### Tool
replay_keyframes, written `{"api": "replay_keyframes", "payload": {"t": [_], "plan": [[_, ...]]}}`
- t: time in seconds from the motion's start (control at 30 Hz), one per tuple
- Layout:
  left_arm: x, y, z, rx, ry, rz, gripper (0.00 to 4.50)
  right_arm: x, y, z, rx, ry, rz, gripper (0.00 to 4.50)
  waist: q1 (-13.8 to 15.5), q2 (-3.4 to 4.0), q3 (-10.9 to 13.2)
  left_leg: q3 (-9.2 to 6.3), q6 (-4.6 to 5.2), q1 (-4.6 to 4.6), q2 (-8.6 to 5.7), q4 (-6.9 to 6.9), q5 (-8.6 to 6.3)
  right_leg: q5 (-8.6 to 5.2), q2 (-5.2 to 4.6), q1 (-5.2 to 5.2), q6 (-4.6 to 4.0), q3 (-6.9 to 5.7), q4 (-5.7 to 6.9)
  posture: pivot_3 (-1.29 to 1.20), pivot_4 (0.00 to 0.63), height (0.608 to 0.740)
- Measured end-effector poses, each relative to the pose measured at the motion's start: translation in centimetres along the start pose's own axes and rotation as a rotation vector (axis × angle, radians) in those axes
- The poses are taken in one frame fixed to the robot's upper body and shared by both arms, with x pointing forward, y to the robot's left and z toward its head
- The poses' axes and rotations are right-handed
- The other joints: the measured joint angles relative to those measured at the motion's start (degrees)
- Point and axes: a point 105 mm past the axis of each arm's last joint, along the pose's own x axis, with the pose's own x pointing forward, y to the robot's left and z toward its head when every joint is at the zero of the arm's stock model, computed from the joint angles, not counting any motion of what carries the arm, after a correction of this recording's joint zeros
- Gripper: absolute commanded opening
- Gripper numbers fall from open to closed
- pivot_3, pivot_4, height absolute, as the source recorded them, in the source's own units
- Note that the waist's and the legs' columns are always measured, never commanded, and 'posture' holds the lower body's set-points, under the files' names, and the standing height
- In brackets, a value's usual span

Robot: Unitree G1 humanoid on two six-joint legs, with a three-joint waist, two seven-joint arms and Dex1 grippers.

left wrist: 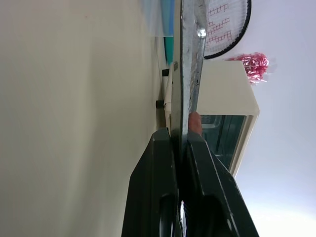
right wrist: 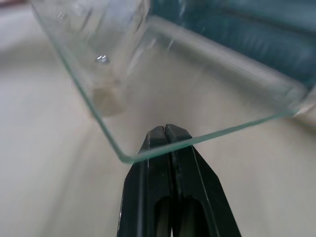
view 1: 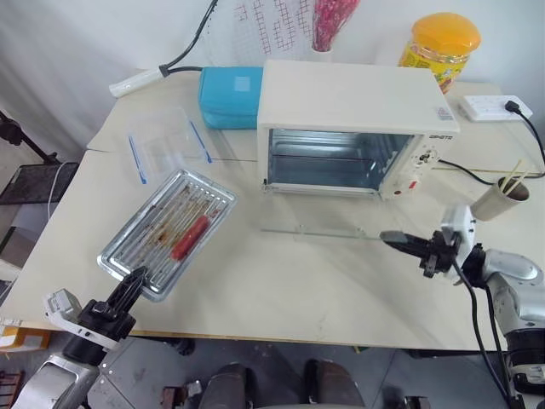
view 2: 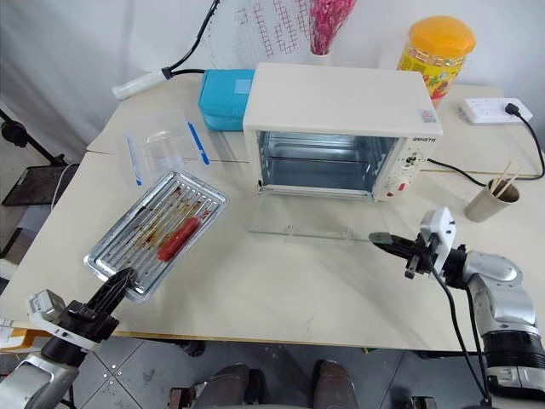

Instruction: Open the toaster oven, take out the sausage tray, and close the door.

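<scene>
Gripping the middle of the near short end of the sausage tray (view 1: 168, 233), the left gripper (view 1: 136, 277) has its 2 black fingers clenched on the tray's metal rim, which the left wrist view shows edge-on between the fingers (left wrist: 153, 182). That tray is held above the cream table (view 1: 281, 281), left of the toaster oven (view 1: 353, 128) and well apart from it, angled so its far corner points toward the oven. 1 red sausage (view 1: 190, 237) rests on the ribbed, grease-stained bottom.

The oven stands at the back of the table with its cavity exposed. Its glass door (view 2: 311, 220) is folded down flat in front of the opening, hanging level just above the tabletop. Knobs and a red button (view 1: 412, 182) sit on the right panel.

At the door's right front corner, the right gripper (view 1: 393, 239) points left toward the glass with its fingers pressed together and nothing between them. In the right wrist view the tips sit just under the glass edge (right wrist: 197, 140); whether they touch it cannot be told.

A clear plastic container (view 1: 166, 145) with blue clips lies behind the tray, a teal box (view 1: 230, 95) stands against the oven's left side, and a paper cup (view 1: 498, 200) with sticks sits to the right. An orange-lidded jar (view 1: 441, 44) stands behind the oven.
</scene>
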Motion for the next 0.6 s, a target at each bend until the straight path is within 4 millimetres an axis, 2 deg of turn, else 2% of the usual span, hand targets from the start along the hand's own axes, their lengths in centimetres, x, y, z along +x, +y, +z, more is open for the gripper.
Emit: {"api": "replay_keyframes", "payload": {"t": [0.1, 0.2, 0.3, 0.43, 0.53, 0.6], "plan": [[0.5, -0.5, -0.7, 0.01, 0.025, -0.016, 0.1, 0.2, -1.2, 4.6, -0.025, -0.146, -0.068, 0.04, 0.02, 0.0, 0.0, -0.01, -0.05, 0.0, 0.02, -0.05, -0.03, 0.0, 0.03, -0.02, 0.0, -0.01, -0.02, 0.0, 0.15, 0.74], [0.8, -0.7, -0.8, 0.014, 0.027, -0.02, 0.1, 0.3, -1.6, 6.8, -0.032, -0.247, -0.128, 0.04, 0.09, -0.01, -0.01, -0.03, -0.09, -0.02, 0.06, -0.16, -0.05, -0.01, 0.16, -0.02, -0.01, -0.03, 0.02, 0.0, 0.15, 0.74], [0.9, -0.7, -1.0, 0.021, 0.044, -0.017, 0.1, 0.6, -0.9, 6.9, -0.025, -0.283, -0.148, 0.04, 0.19, -0.01, -0.01, -0.02, -0.05, -0.04, -0.01, -0.27, -0.03, -0.01, 0.29, -0.04, -0.01, -0.06, 0.04, 0.0, 0.15, 0.74], [1.2, -0.8, -1.5, 0.043, 0.118, -0.011, 0.1, -0.3, 1.3, 5.6, -0.002, -0.205, -0.121, 0.04, 0.56, 0.0, 0.0, -0.02, 0.12, -0.06, -0.18, -0.35, -0.04, 0.0, 0.29, -0.02, -0.01, -0.06, 0.02, 0.0, 0.15, 0.74], [1.9, -0.6, -1.9, 0.039, 0.187, -0.01, 0.1, -1.8, 1.8, 5.4, 0.021, -0.191, -0.141, 0.63, 0.7, 0.0, -0.01, 0.04, 0.2, -0.05, -0.24, -0.34, -0.01, 0.02, 0.27, 0.01, 0.04, 0.01, -0.04, 0.0, 0.15, 0.74], [2.5, -0.5, -2.3, 0.044, 0.258, -0.005, 0.1, -3.1, 2.6, 5.3, -0.007, -0.147, -0.139, 1.34, 1.04, -0.01, -0.01, 0.02, 0.19, -0.02, -0.21, -0.34, 0.0, 0.02, 0.31, 0.0, 0.04, 0.02, 0.01, 0.0, 0.15, 0.74]]}}
